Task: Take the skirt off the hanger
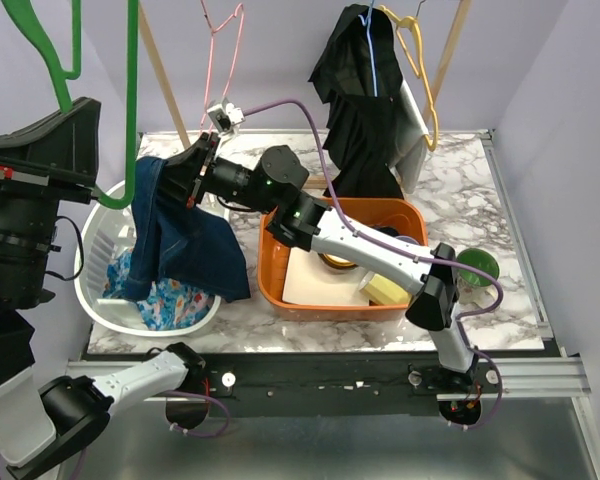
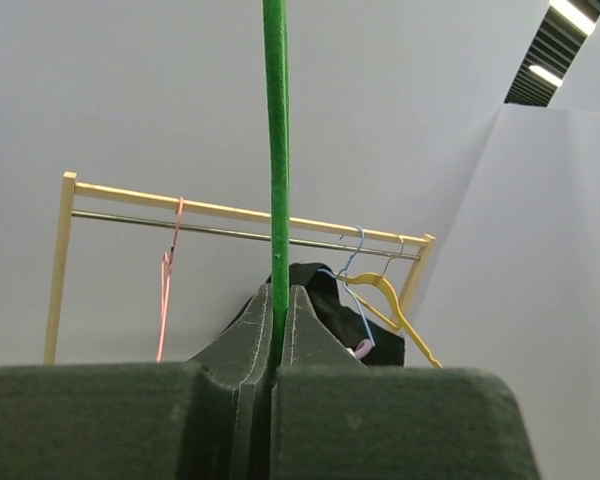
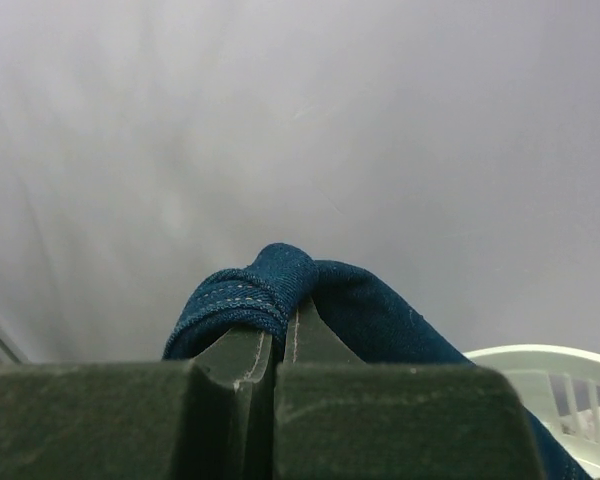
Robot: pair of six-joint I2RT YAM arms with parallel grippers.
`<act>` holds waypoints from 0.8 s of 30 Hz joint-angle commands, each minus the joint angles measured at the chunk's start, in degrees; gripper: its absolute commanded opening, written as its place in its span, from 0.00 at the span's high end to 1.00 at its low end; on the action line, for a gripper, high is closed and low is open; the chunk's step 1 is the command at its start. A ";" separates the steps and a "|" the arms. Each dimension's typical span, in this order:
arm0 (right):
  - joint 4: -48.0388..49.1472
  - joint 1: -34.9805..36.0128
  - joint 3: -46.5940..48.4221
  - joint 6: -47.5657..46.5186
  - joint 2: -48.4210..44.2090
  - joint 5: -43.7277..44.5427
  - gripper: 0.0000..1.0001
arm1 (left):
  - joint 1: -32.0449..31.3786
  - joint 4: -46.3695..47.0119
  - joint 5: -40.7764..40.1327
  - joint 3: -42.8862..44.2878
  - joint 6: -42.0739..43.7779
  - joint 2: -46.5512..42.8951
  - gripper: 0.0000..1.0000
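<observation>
A dark blue denim skirt hangs over the white laundry basket at the left. My right gripper is shut on the skirt's waistband at its top. A green hanger rises above the skirt. My left gripper is shut on the green hanger's bar, up at the far left of the top view. The hanger is free of the skirt.
An orange bin with a white sheet, a yellow sponge and a tape roll stands mid-table. A green cup is to its right. A wooden rack at the back holds a pink hanger, black clothes and a yellow hanger.
</observation>
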 commanded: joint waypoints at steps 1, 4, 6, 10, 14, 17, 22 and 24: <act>-2.22 0.00 6.73 -9.15 0.00 -3.58 0.99 | 0.04 -1.25 3.64 3.63 -1.01 0.17 1.00; -6.19 0.00 15.49 -13.13 3.77 -1.04 0.99 | 0.04 1.18 6.28 2.42 -3.03 -1.23 1.00; -4.88 -0.08 18.78 -15.51 5.97 2.03 0.99 | 0.04 2.87 7.08 -0.31 -3.83 -2.54 1.00; 9.52 -0.09 14.93 -17.89 6.06 6.52 0.99 | 0.12 3.40 8.75 -0.23 -5.24 -2.90 1.00; 13.49 0.00 20.80 -18.60 9.75 7.15 0.99 | 0.04 3.66 9.72 -0.31 -5.94 -3.34 1.00; 18.67 0.00 21.33 -16.41 11.51 4.17 0.99 | 0.04 4.46 10.33 -1.10 -6.20 -4.04 1.00; 21.22 0.00 22.22 -15.17 13.01 -0.06 0.99 | 0.04 4.89 10.95 -1.37 -6.56 -4.75 1.00; 24.89 0.18 20.99 -14.90 13.36 -0.50 0.99 | 0.04 5.07 11.13 -1.72 -6.73 -4.75 1.00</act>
